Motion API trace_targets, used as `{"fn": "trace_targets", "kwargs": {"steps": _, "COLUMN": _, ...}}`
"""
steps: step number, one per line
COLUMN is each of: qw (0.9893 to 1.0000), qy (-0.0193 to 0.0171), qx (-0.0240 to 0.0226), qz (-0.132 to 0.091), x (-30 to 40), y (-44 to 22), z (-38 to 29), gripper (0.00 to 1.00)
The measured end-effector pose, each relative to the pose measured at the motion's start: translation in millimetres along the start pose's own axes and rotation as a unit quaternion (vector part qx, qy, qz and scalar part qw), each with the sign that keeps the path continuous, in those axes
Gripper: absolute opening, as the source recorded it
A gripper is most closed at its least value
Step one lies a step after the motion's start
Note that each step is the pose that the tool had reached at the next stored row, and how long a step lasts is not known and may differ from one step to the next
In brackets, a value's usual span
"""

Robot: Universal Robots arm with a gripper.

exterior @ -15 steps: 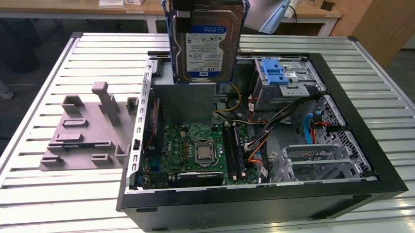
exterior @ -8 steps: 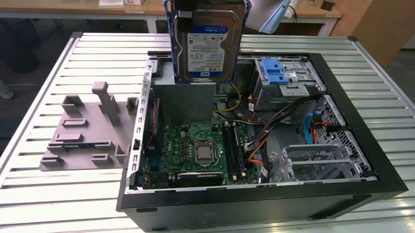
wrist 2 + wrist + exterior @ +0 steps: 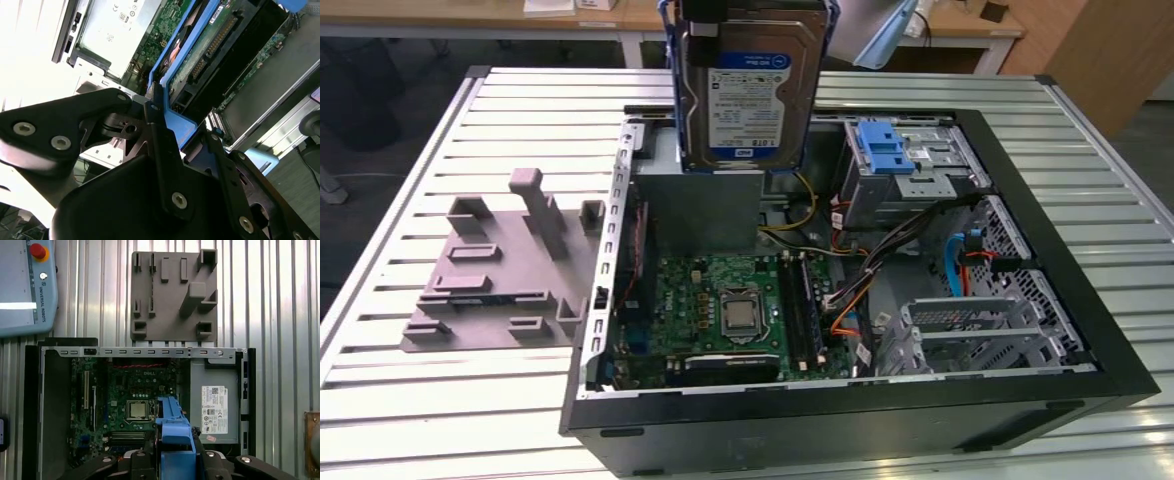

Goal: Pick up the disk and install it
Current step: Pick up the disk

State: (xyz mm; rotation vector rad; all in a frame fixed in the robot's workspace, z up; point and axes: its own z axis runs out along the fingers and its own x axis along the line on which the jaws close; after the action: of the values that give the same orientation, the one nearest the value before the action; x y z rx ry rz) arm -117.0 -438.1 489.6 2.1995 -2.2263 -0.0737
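The disk (image 3: 747,95), a silver-grey drive with a white-and-blue label in a blue carrier bracket, hangs upright above the back of the open computer case (image 3: 854,410). My gripper (image 3: 182,132) is shut on the disk's blue carrier from above. In the first wrist view the carrier (image 3: 175,427) sticks out between the black fingers (image 3: 150,455), over the motherboard (image 3: 130,400) and beside the power-supply box (image 3: 212,405). The metal drive cage with a blue latch (image 3: 897,150) stands at the case's back, toward the exterior view's right, apart from the disk.
A grey moulded fixture plate (image 3: 500,265) lies on the slatted table at the exterior view's left of the case. Cables (image 3: 947,260) cross the case interior near the cage. A teach pendant (image 3: 25,287) rests on the table beside the case.
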Motion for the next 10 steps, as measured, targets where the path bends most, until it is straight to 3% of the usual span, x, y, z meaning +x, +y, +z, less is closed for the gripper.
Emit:
{"fn": "trace_targets", "kwargs": {"steps": 6, "qw": 1.0000, "qy": 0.0000, "qx": 0.0000, "qz": 0.000, "x": 0.0, "y": -2.0, "z": -0.1, "gripper": 0.36}}
{"fn": "trace_targets", "kwargs": {"steps": 10, "qw": 1.0000, "qy": 0.0000, "qx": 0.0000, "qz": 0.000, "x": 0.5, "y": -8.0, "z": -0.3, "gripper": 0.36}}
